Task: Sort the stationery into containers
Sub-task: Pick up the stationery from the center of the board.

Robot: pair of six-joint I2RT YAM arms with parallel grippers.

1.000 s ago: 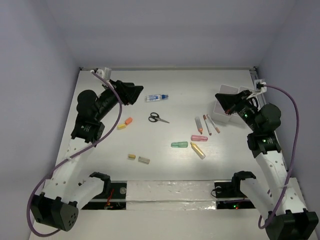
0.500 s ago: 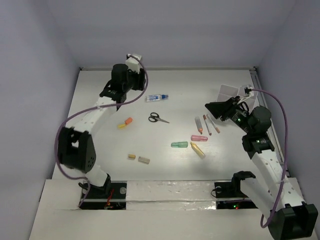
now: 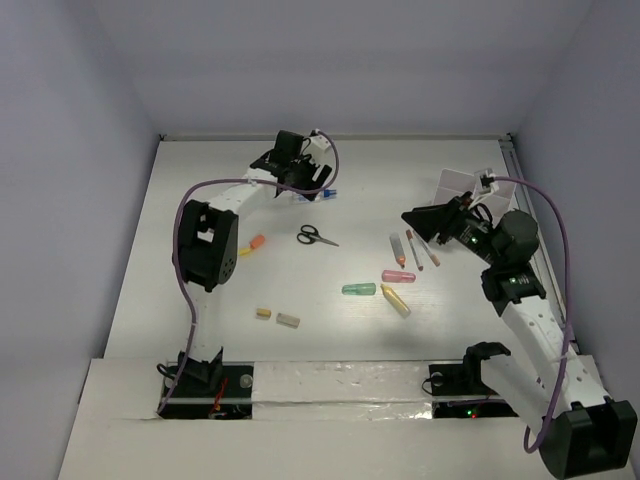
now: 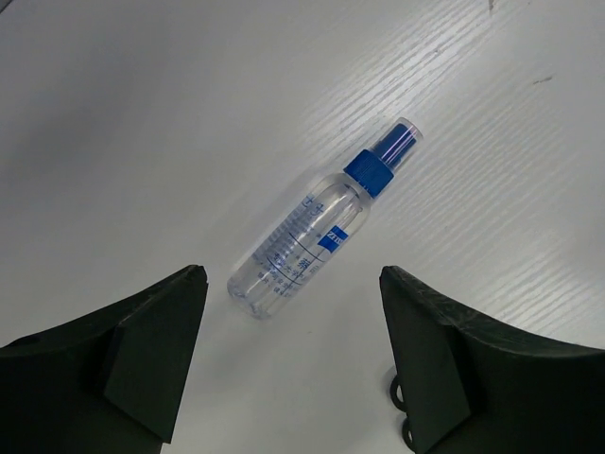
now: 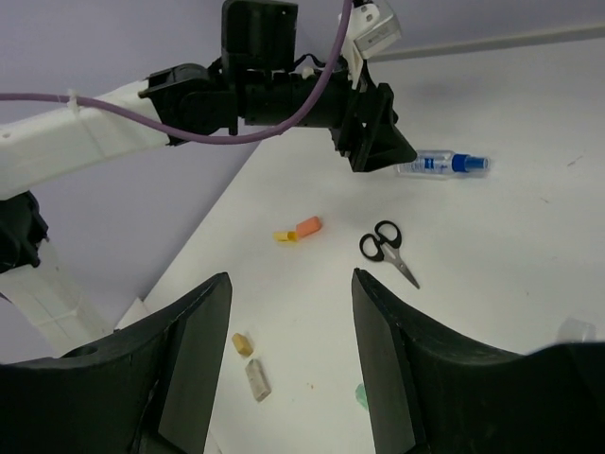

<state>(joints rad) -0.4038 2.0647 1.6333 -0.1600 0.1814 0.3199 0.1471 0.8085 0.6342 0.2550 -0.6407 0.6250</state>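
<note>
The clear blue-capped tube lies flat on the white table, just beyond my left gripper, which hangs open above it and holds nothing. From above, that gripper covers most of the tube. My right gripper is open and empty, raised above the pencils; seen from above it sits left of the white container tray. Black-handled scissors lie mid-table. Green, pink and yellow markers lie together.
An orange and yellow marker lies left of the scissors. A yellow eraser and a grey eraser sit nearer the front. The left arm stretches across the far left of the table. Walls enclose the table on three sides.
The left arm has swung from the left side to the far middle, over the tube, with its jaws wider. The right gripper has come away from the tray leftward and opened.
</note>
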